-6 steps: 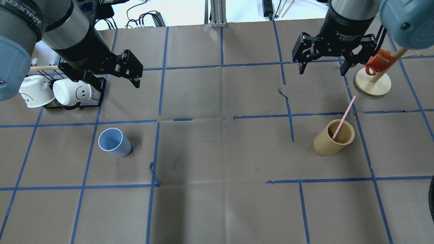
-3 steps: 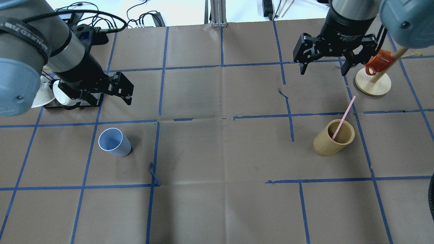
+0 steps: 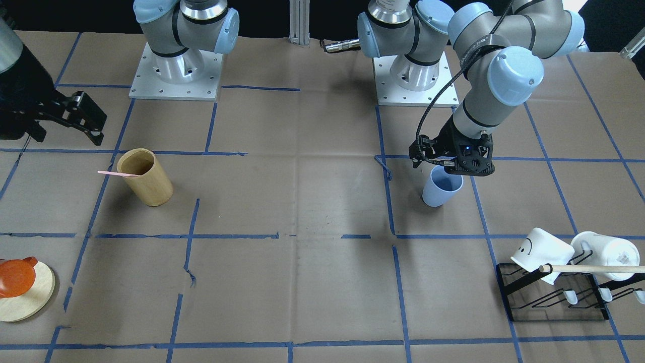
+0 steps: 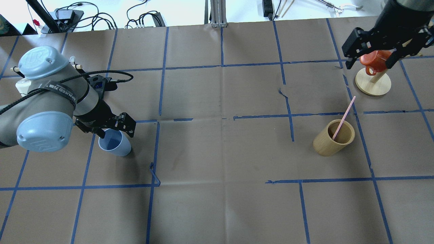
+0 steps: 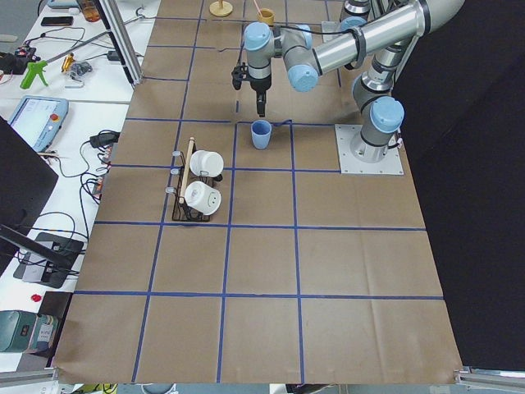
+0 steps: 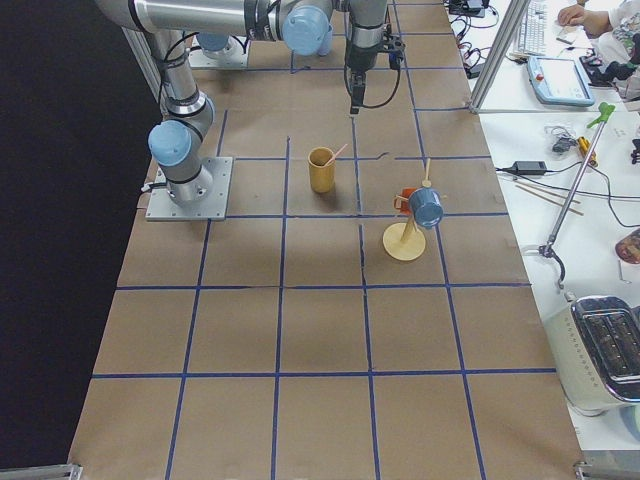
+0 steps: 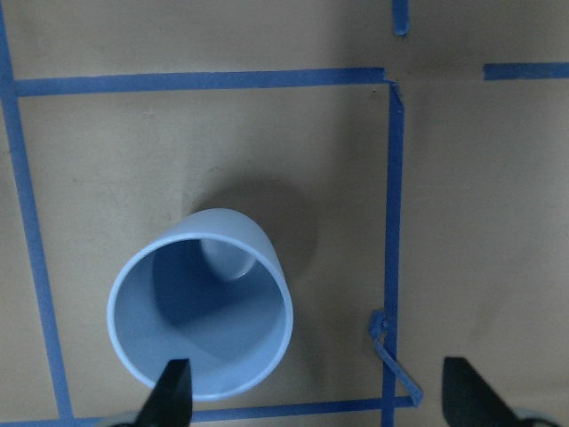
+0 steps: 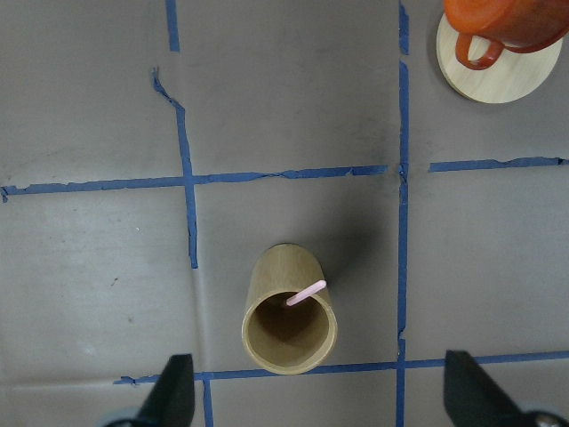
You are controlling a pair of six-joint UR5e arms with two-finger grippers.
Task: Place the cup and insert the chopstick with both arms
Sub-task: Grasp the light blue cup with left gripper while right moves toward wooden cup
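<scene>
The light blue cup (image 4: 117, 145) stands upright on the left half of the table, also in the front view (image 3: 439, 189) and the left wrist view (image 7: 200, 307). My left gripper (image 4: 113, 131) is open just above its far rim. In the wrist view one finger (image 7: 173, 396) overlaps the cup's rim. The pink chopstick (image 4: 344, 117) leans in the tan wooden cup (image 4: 330, 140), also in the right wrist view (image 8: 307, 292). My right gripper (image 4: 369, 62) is open and empty, high on the right above the area by the tan cup.
An orange mug hangs on a peg with a round wooden base (image 4: 373, 84) at the far right. A black rack (image 3: 554, 297) with two white mugs and a wooden dowel stands beyond the blue cup. Blue tape lines cross the brown table cover.
My left gripper has moved from over the mug rack toward me and down, and now sits over the blue cup. My right gripper has moved right. Cup and chopstick have not moved.
</scene>
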